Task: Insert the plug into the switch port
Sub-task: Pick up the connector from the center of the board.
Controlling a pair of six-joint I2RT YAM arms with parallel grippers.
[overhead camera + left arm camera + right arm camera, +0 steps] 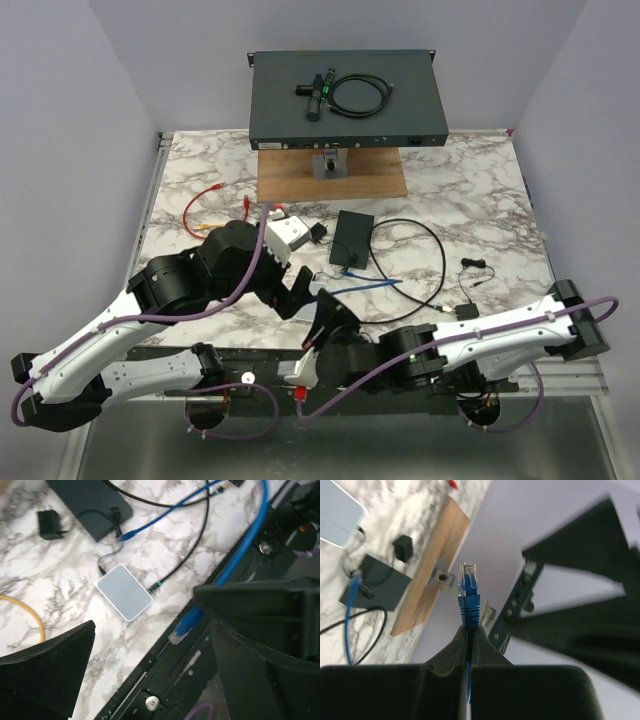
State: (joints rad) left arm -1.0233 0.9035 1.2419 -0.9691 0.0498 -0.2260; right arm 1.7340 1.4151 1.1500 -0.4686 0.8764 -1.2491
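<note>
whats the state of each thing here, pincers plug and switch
left pincer, open, holding nothing
right pincer, shut on the blue plug
blue plug, sticking up from the right pincer, not inserted
switch, no blue plug in its ports

Switch over board, table far side; box before board; router before box, by near edge.

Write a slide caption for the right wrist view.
Right tool grips the blue plug by its boot, tip up, wooden board behind.
</note>
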